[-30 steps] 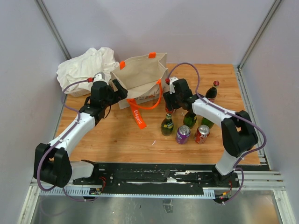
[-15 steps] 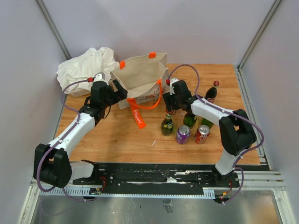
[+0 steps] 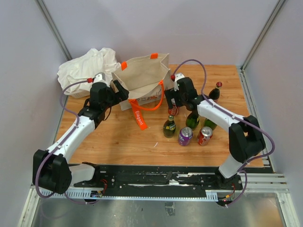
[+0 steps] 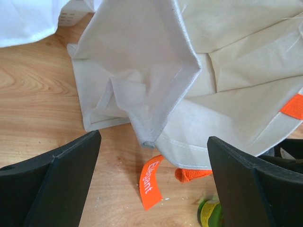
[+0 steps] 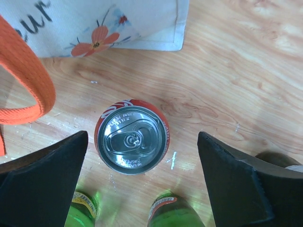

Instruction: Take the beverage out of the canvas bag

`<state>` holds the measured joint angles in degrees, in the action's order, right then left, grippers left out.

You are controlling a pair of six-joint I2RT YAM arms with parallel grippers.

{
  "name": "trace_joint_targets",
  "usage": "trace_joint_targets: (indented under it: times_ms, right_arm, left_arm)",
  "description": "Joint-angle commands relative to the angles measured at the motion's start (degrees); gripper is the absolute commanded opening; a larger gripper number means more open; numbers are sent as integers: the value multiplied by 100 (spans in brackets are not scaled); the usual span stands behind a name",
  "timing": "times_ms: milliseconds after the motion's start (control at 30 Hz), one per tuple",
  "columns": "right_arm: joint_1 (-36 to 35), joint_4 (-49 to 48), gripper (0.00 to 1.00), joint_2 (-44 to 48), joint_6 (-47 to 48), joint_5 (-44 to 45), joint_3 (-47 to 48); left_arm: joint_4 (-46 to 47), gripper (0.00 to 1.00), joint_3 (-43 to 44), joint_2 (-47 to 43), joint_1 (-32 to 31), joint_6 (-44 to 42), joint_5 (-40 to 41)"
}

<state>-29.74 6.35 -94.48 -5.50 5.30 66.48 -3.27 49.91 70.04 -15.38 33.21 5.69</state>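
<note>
The beige canvas bag (image 3: 142,78) with orange handles stands open at the back of the table, its orange strap (image 3: 138,118) trailing forward. My left gripper (image 3: 122,93) is open at the bag's left front corner. In the left wrist view the bag's folded corner (image 4: 156,104) hangs between the open fingers (image 4: 57,179), untouched. My right gripper (image 3: 173,104) is open just above a red can (image 3: 173,111) that stands upright on the table beside the bag. In the right wrist view the can (image 5: 132,139) sits between the spread fingers (image 5: 42,184), free of both. The bag's inside is visible.
Three green bottles (image 3: 169,126), a purple can (image 3: 185,136) and another red can (image 3: 204,135) stand close in front of the right gripper. A dark bottle with a red cap (image 3: 215,92) stands to the right. A white cloth bundle (image 3: 87,66) lies at back left.
My right wrist has drawn slightly back and up from the red can, which stays standing on the table. The left arm has barely moved.
</note>
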Motion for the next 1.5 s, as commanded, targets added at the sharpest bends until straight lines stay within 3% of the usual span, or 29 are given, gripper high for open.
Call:
trace_joint_targets:
  times_ms: [0, 467, 800, 1067, 1233, 1467]
  right_arm:
    - [-59, 242, 99, 476, 129, 325, 401]
    - [108, 21, 98, 2011, 362, 1236, 410]
    - [330, 594, 98, 3687, 363, 3424, -325]
    - [1535, 1515, 98, 5523, -341, 3725, -1048]
    - [2344, 2266, 98, 5563, -599, 3769, -934]
    - [3790, 2758, 98, 5496, -1128, 2545, -1153]
  left_arm:
    - [3, 100, 108, -351, 44, -201, 142]
    - [-95, 100, 50, -850, 43, -863, 247]
    - [43, 100, -397, -1393, 44, -1244, -80]
    - [-29, 100, -735, -2078, 43, -1289, 68]
    - [-207, 100, -731, -2222, 48, -1295, 47]
    - [-349, 100, -745, -2154, 43, -1174, -162]
